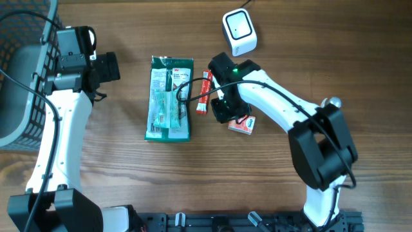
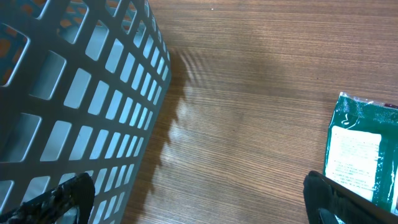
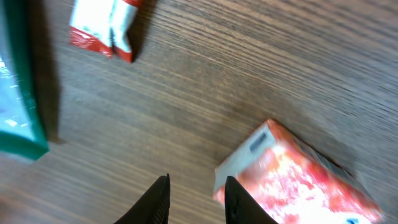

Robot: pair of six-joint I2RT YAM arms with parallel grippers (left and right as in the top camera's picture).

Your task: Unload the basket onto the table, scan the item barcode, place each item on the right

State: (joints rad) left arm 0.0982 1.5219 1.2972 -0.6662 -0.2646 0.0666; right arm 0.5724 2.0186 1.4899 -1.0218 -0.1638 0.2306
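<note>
The left gripper (image 1: 108, 67) is held fully spread and empty at 10 o'clock of the flat green plastic packet (image 1: 169, 98). The small red-orange cardboard box (image 3: 298, 180), judged the item, lies at 4 o'clock of that packet. In the wrist view its long axis runs 10 to 4 o'clock, grey end toward 10. The right gripper (image 3: 196, 200), narrowly parted and empty, is best widened and centred across the box's short width before closing.

On the counter (image 1: 129, 174), the packet (image 1: 170, 98) lies centrally, with the sachet (image 1: 204, 92) at its 3 o'clock, the box (image 1: 244, 125) at 4, the scanner (image 1: 239, 31) at 1 and the basket (image 1: 16, 32) at 9.
</note>
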